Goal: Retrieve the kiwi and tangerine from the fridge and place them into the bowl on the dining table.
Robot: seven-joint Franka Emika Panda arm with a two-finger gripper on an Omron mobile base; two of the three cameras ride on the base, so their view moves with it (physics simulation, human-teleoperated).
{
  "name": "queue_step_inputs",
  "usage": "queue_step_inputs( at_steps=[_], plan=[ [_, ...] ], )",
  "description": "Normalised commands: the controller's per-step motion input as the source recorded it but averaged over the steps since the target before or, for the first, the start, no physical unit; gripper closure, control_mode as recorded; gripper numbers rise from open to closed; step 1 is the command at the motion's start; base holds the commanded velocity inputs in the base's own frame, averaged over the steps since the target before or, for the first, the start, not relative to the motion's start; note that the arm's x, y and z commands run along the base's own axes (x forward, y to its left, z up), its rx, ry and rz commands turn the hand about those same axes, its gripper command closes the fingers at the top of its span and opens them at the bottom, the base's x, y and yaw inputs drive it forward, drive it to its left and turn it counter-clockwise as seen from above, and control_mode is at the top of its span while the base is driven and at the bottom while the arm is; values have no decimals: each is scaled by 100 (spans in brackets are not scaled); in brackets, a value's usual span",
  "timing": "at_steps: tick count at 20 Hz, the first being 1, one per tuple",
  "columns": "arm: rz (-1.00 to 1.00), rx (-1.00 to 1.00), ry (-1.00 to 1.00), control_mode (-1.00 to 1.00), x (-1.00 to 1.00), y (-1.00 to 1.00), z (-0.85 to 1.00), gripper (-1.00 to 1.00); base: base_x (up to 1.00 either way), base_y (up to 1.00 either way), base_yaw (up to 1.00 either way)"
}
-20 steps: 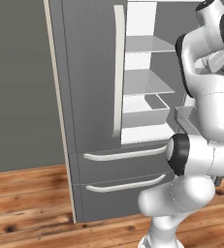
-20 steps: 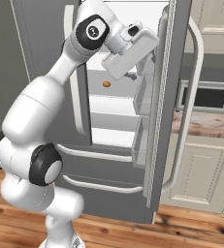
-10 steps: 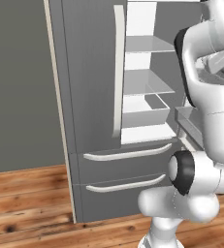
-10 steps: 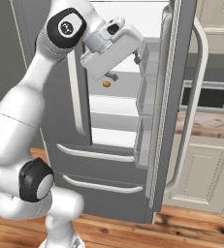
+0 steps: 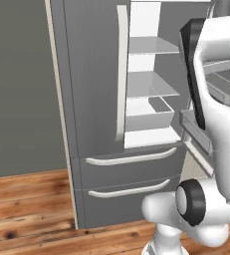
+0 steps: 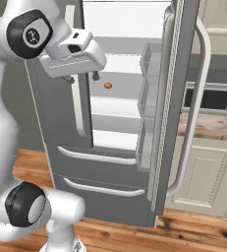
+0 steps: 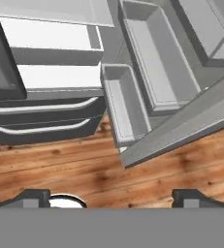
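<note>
**Fridge door open, tangerine on a middle shelf**

At the far left of the right base view, the white arm rises along the picture's edge and bends over at the top, carrying the gripper (image 6: 80, 76) in front of the fridge (image 6: 61, 113), level with its upper shelves. Its two dark fingertips (image 6: 96, 76) point downward and stand well apart, spread wide with nothing between them. The hand view agrees: the finger tips (image 7: 33, 197) sit at opposite ends of the bottom edge, with wooden floor (image 7: 108, 169) showing between them.

Just right of the gripper, the tangerine (image 6: 108, 85) lies on a white middle shelf inside the fridge, near that shelf's left side and apart from the fingers. It is a small orange-brown dot, alone on the shelf.

Below it come more white shelves, then the two grey drawers (image 6: 93, 162) with curved white handles, both closed.

Further right, the right-hand door (image 6: 176, 98) stands swung open, its inner bins (image 6: 147, 98) facing the shelves and its long white handle (image 6: 196, 113) on the outer side.

Beyond the door, a wall counter (image 6: 211, 128) with cream cabinets carries a microwave (image 6: 211, 98).
</note>
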Motion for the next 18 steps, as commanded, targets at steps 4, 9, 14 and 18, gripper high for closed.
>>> queue_step_inputs(
  at_steps=[4, 9, 14, 18],
  plan=[
    [-1, 52, -20, -100, -9, 82, -59, -100, 0, 0, 0],
    [2, 45, -9, -100, 10, 76, -62, -100, 0, 0, 0],
    [9, 16, -1, -100, 41, 59, -46, -100, 0, 0, 0],
    [0, 0, 10, -100, 89, 37, -20, -100, 0, 0, 0]
  ],
)
